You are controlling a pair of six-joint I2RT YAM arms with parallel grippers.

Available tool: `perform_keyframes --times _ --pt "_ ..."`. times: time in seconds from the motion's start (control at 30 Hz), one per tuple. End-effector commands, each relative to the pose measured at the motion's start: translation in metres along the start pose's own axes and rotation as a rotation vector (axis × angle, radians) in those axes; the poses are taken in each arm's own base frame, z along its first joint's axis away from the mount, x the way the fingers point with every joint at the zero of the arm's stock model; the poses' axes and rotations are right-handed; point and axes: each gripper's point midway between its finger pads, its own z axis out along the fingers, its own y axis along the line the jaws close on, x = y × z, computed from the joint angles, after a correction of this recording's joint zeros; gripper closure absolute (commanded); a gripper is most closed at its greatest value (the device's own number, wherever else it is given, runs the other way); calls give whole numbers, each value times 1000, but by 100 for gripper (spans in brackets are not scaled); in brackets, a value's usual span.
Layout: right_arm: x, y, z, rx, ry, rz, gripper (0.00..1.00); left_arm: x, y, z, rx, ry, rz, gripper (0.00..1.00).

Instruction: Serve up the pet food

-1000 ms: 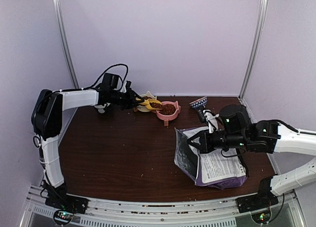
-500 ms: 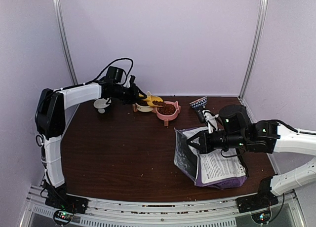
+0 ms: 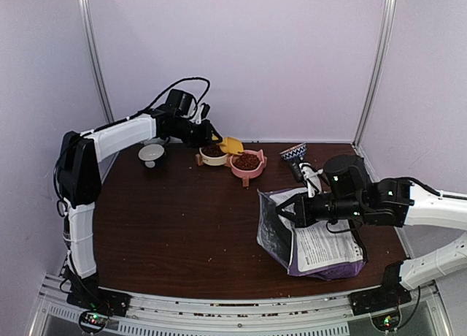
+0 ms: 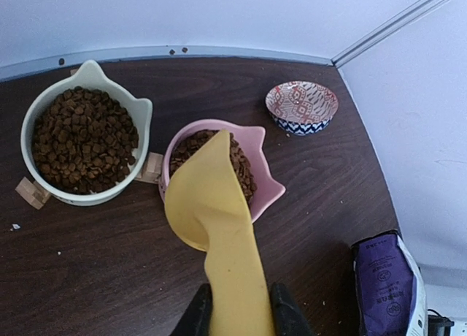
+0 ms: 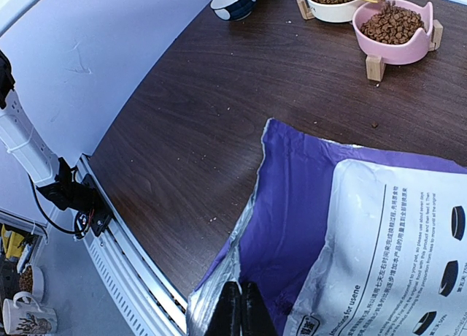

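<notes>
— What has the left pincer [image 4: 241, 315] got hold of?

— Its two black fingers [image 4: 198, 318] are clamped on the handle of a yellow plastic scoop [image 4: 211, 197], which sticks straight out ahead of them. The scoop's mouth is tipped over the near rim of a pink cat-eared bowl [image 4: 268, 193], just in front of the fingertips.

— And the pet food?

— There are small reddish-brown kibble pellets [image 4: 84, 139] heaped in a cream cat-eared bowl [image 4: 140, 113], ahead of that pincer and to the left as its wrist camera sees it. There are more in the pink one. Both bowls sit on little wooden blocks [image 4: 33, 192]. Whether any is in the scoop I can't tell, because only its back shows.

— Anything farther out?

— Beyond the pink bowl, off to the right in that view, stands a small bowl with a red-and-blue pattern [image 4: 301, 106], apart from the others.

— And the right pincer [image 5: 239, 308]?

— Its fingers are pressed together on the silver-lined lip of a large purple bag [image 5: 292, 219]. The bag lies on the dark brown wooden table [image 5: 219, 117] with its white back label [image 5: 394, 234] facing up. It spreads away ahead of the fingertips and to the right. The two filled bowls are well ahead of this pincer, near the table's far edge, with loose crumbs [image 5: 375, 124] on the wood between.
</notes>
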Motion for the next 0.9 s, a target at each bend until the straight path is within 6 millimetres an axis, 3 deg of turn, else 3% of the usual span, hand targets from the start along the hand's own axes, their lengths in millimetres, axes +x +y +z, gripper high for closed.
perform_keyframes --times 0.0,0.2,0.43,0.6,0.77,0.87 --pt "-22 16 -5 -58 -68 9 100 -18 -20 -7 -37 -52 171 100" --pt "-25 18 -7 -62 -75 6 100 -16 -23 -15 -188 -29 355 100" --pt "-28 16 -7 -47 -83 6 100 -13 -31 -25 -201 -19 411 100" --pt "-30 13 -7 -24 -89 9 100 -18 -50 -58 -145 -117 355 100" --pt "-32 10 -4 -4 -95 20 100 8 -54 -97 -55 -173 228 100" --pt "-34 11 -2 -5 -97 19 100 34 -49 -115 27 -190 129 100"
